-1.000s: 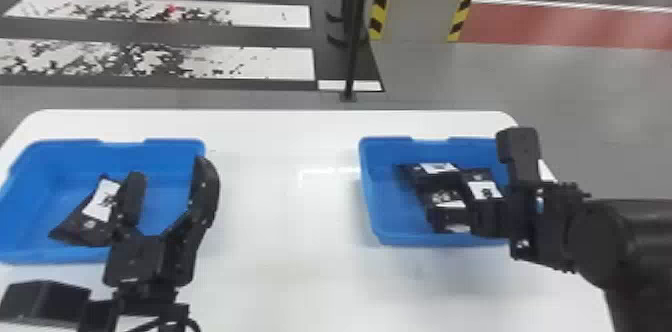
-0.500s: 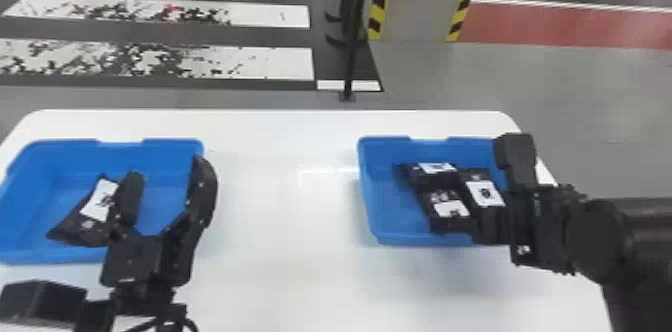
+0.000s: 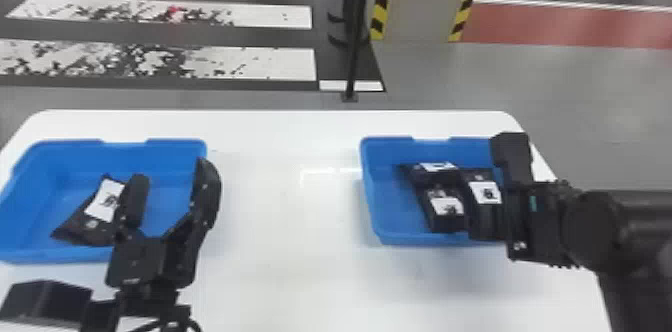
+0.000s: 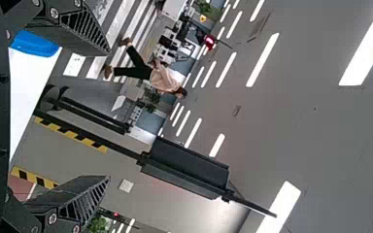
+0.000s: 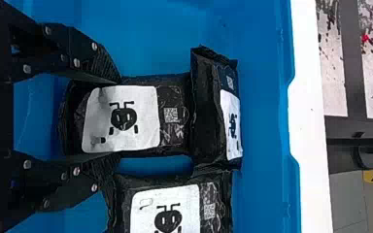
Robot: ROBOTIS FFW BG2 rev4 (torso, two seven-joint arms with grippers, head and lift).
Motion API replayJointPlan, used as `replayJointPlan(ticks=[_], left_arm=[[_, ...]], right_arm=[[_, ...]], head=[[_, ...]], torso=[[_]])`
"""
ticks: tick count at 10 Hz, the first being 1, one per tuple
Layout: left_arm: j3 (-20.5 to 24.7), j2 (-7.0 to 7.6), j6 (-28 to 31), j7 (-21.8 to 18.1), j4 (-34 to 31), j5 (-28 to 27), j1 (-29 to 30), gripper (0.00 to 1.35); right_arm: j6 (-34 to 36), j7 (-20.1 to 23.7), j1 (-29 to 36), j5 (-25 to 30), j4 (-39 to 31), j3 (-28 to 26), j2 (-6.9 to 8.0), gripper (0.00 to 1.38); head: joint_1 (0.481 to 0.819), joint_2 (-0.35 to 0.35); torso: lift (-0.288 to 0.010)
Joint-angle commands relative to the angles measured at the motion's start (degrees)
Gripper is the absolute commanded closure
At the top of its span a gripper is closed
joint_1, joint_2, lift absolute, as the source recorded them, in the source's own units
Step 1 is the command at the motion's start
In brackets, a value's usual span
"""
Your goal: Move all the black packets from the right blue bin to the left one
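Right wrist view's got the right gripper [image 5: 119,119], just nudged inward, closing on a black packet [image 5: 176,137] down in the right blue bin [image 5: 260,63], so lifting toward the left bin [image 3: 72,156] looks next.

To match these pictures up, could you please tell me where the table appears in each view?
Head view: table, lower part, under left bin and right bin.
Left wrist view: table, wedge beside blue bin.
Right wrist view: table, strip beside right bin.
Shared landmark: crosswalk.
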Motion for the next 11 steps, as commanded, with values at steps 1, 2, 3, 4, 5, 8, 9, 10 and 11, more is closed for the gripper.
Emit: replayJointPlan(ticks=[1, 2, 3, 4, 5, 8, 9, 10, 11], left_arm=[[0.11, -0.01, 0.23, -0.08, 0.01, 0.39, 0.13, 0.15], [0.11, -0.01, 0.37, -0.25, 0.01, 0.39, 0.13, 0.15], [-0.01, -0.01, 0.37, -0.25, 0.01, 0.50, 0.28, 0.15], [0.22, -0.01, 0.23, -0.25, 0.01, 0.50, 0.28, 0.15], [0.11, -0.09, 0.23, -0.25, 0.01, 0.62, 0.28, 0.15], [-0.35, -0.01, -1.88, -0.25, 0.01, 0.28, 0.13, 0.15], [-0.81, -0.01, -3.43, -0.25, -0.13, -0.18, -0.15, 0.15], [-1.15, 0.08, -3.71, -0.25, -0.13, -1.21, -0.57, 0.15], [-2.18, 0.26, -4.13, -0.25, -0.13, -1.21, -0.99, 0.15]], right_arm=[[-2.12, 0.22, 0.43, -1.36, 0.21, 0.11, -0.05, 1.05], [-5.78, 0.22, 1.70, -3.76, 0.21, 0.11, 0.13, 1.16], [-8.45, 0.22, 3.10, -4.79, -0.91, 0.11, 0.13, 1.16], [-10.00, 0.48, 4.51, -6.62, -2.88, 0.00, 0.13, 1.16], [-12.81, 1.62, 5.91, -6.85, -4.99, -0.57, 0.13, 1.16], [-24.48, 6.19, 11.26, -8.79, -8.93, -2.40, 0.13, 1.16], [-25.60, 13.31, 8.87, -9.82, -5.69, -2.74, -0.13, 1.16], [-27.85, 17.36, 7.32, -11.76, -5.13, 0.45, -1.37, 1.16], [-29.40, 20.78, 5.63, -13.47, -4.43, 3.31, -1.89, 1.16]], head=[[0.695, -0.098], [0.695, -0.092], [0.695, -0.086], [0.695, -0.073], [0.695, -0.060], [0.695, -0.040], [0.695, -0.035], [0.695, -0.015], [0.695, 0.006]], torso=[[-0.168], [-0.168], [-0.168], [-0.168], [-0.168], [-0.168], [-0.168], [-0.168], [-0.168]])
